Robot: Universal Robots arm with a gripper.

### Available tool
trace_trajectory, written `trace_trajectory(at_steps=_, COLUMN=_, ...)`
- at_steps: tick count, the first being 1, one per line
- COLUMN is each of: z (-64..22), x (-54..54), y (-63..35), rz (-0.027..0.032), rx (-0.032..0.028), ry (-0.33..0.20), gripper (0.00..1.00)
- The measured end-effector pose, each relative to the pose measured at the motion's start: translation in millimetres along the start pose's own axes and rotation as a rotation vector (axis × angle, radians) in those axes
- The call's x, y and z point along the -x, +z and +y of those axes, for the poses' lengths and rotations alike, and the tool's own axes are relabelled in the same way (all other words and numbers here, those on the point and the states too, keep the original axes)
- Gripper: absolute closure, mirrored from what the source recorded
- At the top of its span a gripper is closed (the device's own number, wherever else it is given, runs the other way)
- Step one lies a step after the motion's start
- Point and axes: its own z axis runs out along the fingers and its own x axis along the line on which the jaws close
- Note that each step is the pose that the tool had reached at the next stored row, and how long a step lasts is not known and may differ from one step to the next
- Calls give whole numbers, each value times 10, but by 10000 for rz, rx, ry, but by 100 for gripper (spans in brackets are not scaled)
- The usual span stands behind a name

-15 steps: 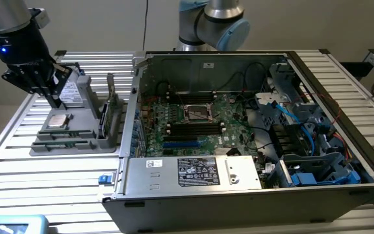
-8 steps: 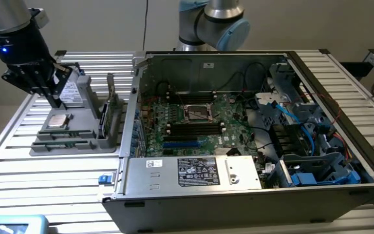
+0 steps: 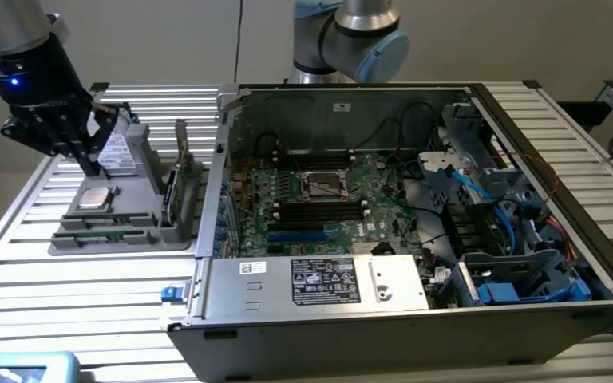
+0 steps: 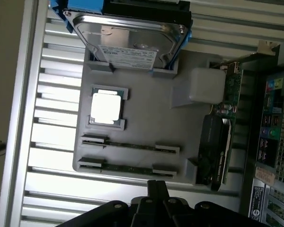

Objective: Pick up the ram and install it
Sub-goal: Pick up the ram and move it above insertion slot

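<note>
1. At the upper left of the exterior view, the gripper (image 3: 95, 167) (image 4: 156, 188) hangs over the front part of a grey tray (image 3: 136, 233) (image 4: 180, 123). Its jaws are drawn narrow, close together, with nothing between them. Its tips point down near the ram, in front of the processor chip (image 3: 96, 199) (image 4: 106, 108).
2. The tray rests on a slatted metal table (image 3: 73, 303) (image 4: 47, 142), in the middle left of the frame, just beside the computer case.
3. The ram (image 3: 102, 223) (image 4: 130, 144) stands on edge in the tray's front rows, at the frame's left. There are two thin green sticks, one in front of the other, each seated in its own grey clips. The gripper is well above both.
4. Behind the chip a hard drive (image 3: 121, 148) (image 4: 132, 38) leans upright at the tray's back edge, behind the gripper's tips.
5. On the tray's right side an expansion card (image 3: 184, 191) (image 4: 217, 146) stands on edge, next to the case wall.
6. The open computer case (image 3: 392, 343) takes up the centre and right of the frame, and the motherboard (image 3: 376, 199) is exposed inside it. Long black memory slots (image 3: 318, 212) sit below the socket, with a blue slot (image 3: 296, 236) in front of them.
7. A power supply (image 3: 318, 279) with a black label fills the case's front left corner.
8. A second arm's joint (image 3: 354, 40) shows at the top centre, behind the case.
</note>
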Motion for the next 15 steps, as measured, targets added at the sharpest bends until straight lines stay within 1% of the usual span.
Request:
trace_trajectory(at_steps=8, z=0, x=0, y=3, rz=-9, rx=42, ry=-1464, gripper=89)
trace_trajectory(at_steps=15, z=0, x=0, y=3, rz=-61, rx=83, ry=-2739, gripper=89)
